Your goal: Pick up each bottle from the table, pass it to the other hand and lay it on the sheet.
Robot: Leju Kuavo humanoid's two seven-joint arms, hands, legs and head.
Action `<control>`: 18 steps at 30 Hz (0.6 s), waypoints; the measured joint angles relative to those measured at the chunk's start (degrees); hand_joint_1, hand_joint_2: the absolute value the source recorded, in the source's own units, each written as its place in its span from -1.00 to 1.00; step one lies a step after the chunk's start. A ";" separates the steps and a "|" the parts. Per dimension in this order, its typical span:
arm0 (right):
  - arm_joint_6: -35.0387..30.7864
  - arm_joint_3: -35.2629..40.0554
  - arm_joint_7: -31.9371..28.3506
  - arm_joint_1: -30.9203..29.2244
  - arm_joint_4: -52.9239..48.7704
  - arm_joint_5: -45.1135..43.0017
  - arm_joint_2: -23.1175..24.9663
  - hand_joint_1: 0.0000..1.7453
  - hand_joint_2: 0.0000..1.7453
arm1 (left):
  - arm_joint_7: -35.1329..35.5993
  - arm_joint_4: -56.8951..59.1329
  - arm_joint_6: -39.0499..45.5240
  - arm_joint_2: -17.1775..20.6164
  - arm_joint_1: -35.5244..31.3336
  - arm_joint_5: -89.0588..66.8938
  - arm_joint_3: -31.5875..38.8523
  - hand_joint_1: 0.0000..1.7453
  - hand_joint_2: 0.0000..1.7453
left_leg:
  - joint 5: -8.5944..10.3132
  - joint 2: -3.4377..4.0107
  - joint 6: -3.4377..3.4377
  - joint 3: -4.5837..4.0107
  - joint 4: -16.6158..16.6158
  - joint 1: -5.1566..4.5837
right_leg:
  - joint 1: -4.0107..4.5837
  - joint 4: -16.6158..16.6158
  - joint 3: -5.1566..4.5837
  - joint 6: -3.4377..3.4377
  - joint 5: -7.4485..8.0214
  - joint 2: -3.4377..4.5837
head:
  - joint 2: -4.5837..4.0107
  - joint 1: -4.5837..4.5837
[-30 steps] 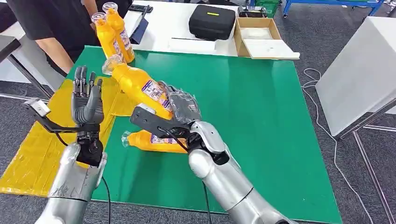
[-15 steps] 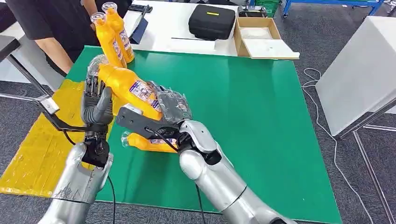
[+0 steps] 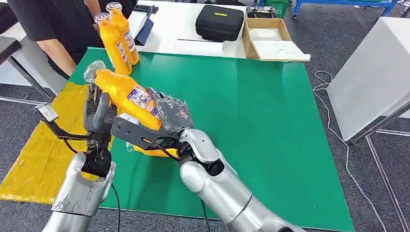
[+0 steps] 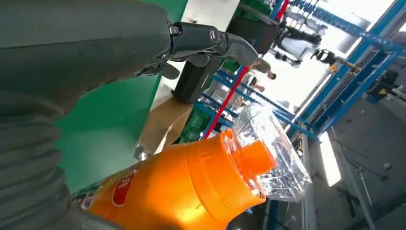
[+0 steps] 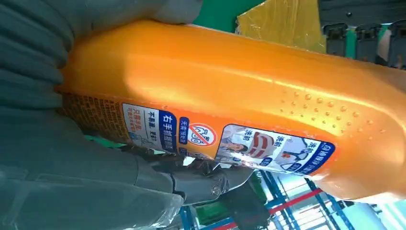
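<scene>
My right hand (image 3: 172,114) grips an orange bottle (image 3: 126,94) by its labelled body and holds it tilted above the green mat (image 3: 251,111), its clear cap (image 3: 93,70) pointing to the left. My left hand (image 3: 99,115) stands upright with its fingers extended, and the bottle's neck end lies against its palm. In the left wrist view the bottle (image 4: 182,191) sits below the stretched fingers (image 4: 215,38). The right wrist view has the bottle (image 5: 215,81) close up in the hand (image 5: 72,191). A second bottle (image 3: 145,151) lies on the mat under my right wrist. Two bottles (image 3: 112,38) stand at the far left.
The yellow sheet (image 3: 38,154) lies flat on the left part of the mat. A person in black (image 3: 53,24) stands at the far left corner. On the white table behind are a black case (image 3: 220,21) and an open cardboard box (image 3: 268,36).
My right hand has carried the bottle to the left, and its neck now lies against my left palm. My left hand has shifted slightly to the right, towards the bottle.
</scene>
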 measured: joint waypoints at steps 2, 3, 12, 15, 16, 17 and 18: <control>0.00 0.26 0.02 0.05 0.02 0.02 -0.02 1.00 1.00 | 0.68 -0.42 -0.76 0.00 0.52 0.63 -0.07 -1.00 1.00 | 0.00 0.00 0.00 0.00 0.00 0.00 | 0.00 0.00 0.00 0.00 0.00 0.00 | 0.00 0.02; 0.00 0.46 0.07 0.05 0.09 0.09 -0.04 1.00 1.00 | 0.98 -0.46 -1.05 0.00 0.63 0.87 -0.15 -1.00 1.00 | 0.00 0.00 0.00 0.00 0.00 0.00 | 0.00 0.00 0.00 0.00 0.00 0.00 | 0.00 0.00; -0.22 1.70 0.96 -0.03 0.61 0.22 -0.04 1.00 1.00 | 1.53 -1.59 -1.35 0.00 1.65 1.16 -0.96 -1.00 1.00 | 0.00 0.00 0.00 -0.01 0.00 0.01 | 0.00 0.00 -0.02 0.00 0.00 0.00 | 0.00 0.02; -0.33 1.59 1.03 -0.17 1.16 0.33 -0.04 1.00 1.00 | 1.86 -2.19 -1.38 0.00 2.17 0.96 -1.22 -1.00 1.00 | 0.00 0.01 0.00 0.00 0.00 0.00 | 0.00 0.00 -0.03 0.00 0.00 0.00 | 0.00 0.00; -0.33 1.57 1.05 -0.24 1.40 0.37 -0.04 1.00 1.00 | 1.92 -2.43 -1.40 0.00 2.33 0.85 -1.40 -1.00 1.00 | 0.00 0.01 0.00 0.00 0.00 0.00 | 0.00 0.00 -0.03 0.00 0.00 0.00 | 0.00 0.00; -0.33 1.57 1.05 -0.39 1.68 0.42 -0.04 1.00 1.00 | 2.03 -2.71 -1.44 0.00 2.42 0.67 -1.64 -1.00 1.00 | 0.00 -0.01 0.00 0.00 0.00 0.00 | 0.00 0.00 -0.02 0.00 0.00 0.00 | 0.00 0.00; -0.33 1.59 1.05 -0.47 1.92 0.42 -0.02 1.00 1.00 | 2.21 -2.75 -1.46 -0.02 2.46 0.61 -1.88 -1.00 1.00 | 0.00 -0.01 0.00 0.00 0.00 0.00 | 0.00 0.00 -0.02 0.00 0.00 -0.01 | 0.00 0.02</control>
